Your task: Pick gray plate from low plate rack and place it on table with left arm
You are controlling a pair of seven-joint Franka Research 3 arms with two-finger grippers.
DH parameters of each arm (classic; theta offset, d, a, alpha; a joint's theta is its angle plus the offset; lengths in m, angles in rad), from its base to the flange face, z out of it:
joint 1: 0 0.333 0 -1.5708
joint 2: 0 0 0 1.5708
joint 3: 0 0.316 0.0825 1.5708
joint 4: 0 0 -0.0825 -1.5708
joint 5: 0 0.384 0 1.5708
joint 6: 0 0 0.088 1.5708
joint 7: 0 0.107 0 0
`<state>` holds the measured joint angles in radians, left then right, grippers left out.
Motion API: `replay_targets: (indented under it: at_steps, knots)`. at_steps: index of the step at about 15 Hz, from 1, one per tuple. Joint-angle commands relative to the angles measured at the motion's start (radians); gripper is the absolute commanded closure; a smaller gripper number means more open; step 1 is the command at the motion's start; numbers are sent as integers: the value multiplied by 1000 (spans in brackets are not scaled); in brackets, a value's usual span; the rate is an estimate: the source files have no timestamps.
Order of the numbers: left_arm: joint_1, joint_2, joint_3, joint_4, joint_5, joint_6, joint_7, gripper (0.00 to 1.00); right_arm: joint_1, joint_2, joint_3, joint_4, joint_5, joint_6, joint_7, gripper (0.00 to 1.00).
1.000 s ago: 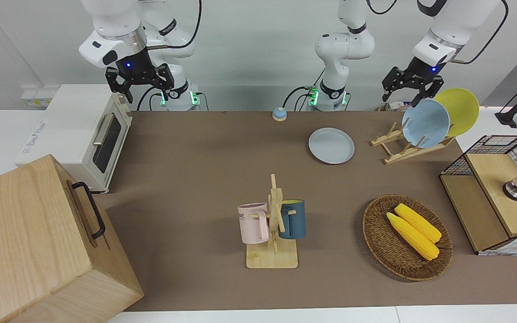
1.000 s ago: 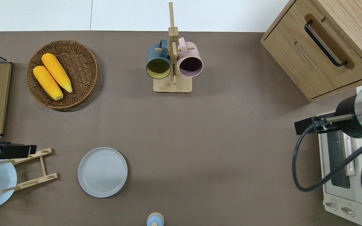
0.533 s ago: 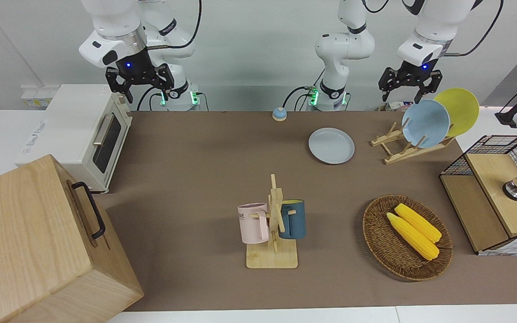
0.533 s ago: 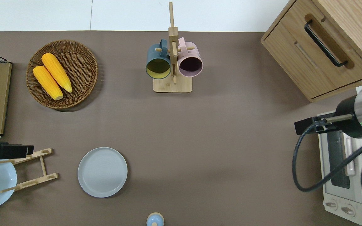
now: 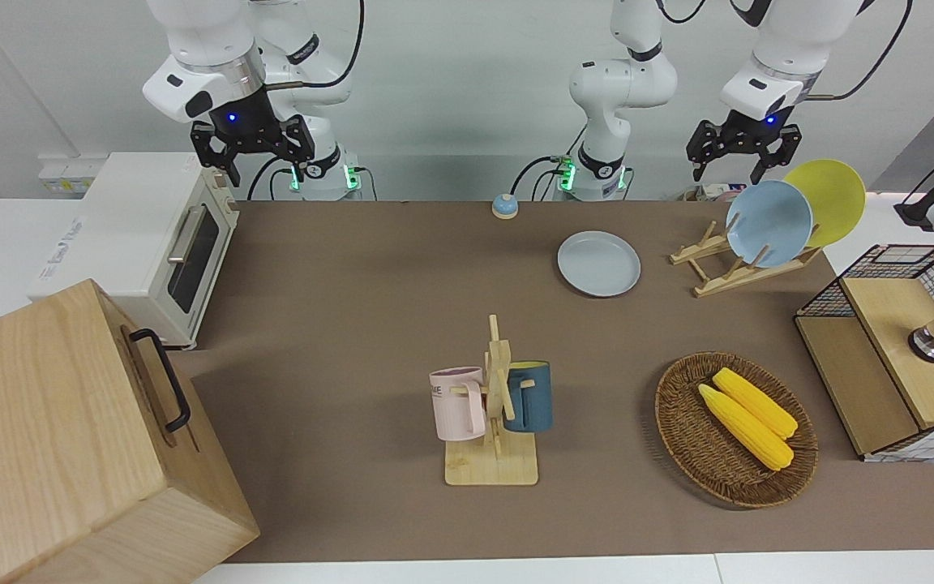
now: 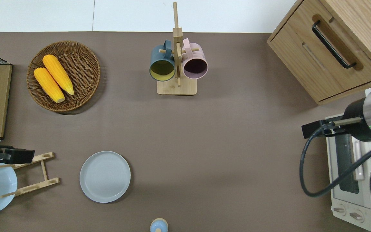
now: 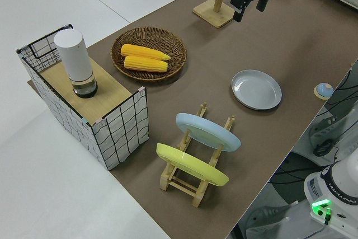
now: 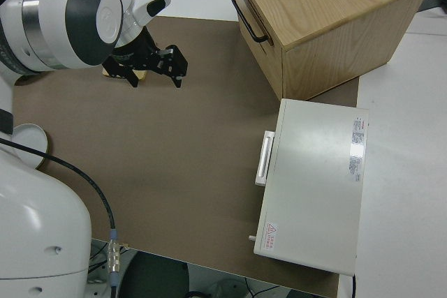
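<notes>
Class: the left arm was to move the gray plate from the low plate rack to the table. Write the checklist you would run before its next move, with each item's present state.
1. Gray plate flat on the table: ok.
2. Gray plate clear of the low plate rack, lying beside it: ok.
3. Left gripper empty, jaws open: ok.
4. Left gripper raised over the rack: ok.
5. Sky-blue plate and yellow plate seated in the rack: ok.
6. Right arm parked: ok.

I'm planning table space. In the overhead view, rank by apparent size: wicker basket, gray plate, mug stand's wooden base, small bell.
1. wicker basket
2. gray plate
3. mug stand's wooden base
4. small bell, partly cut off at the picture's edge.
</notes>
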<state>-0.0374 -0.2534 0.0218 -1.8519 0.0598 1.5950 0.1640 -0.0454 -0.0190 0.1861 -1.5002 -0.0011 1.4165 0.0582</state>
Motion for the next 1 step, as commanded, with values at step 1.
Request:
replay_targets:
  at_steps: [1]
  knots:
    - [-7,-9,4,17,12,-26,-3,7,-10,-2,6,6,10,-14,0,11]
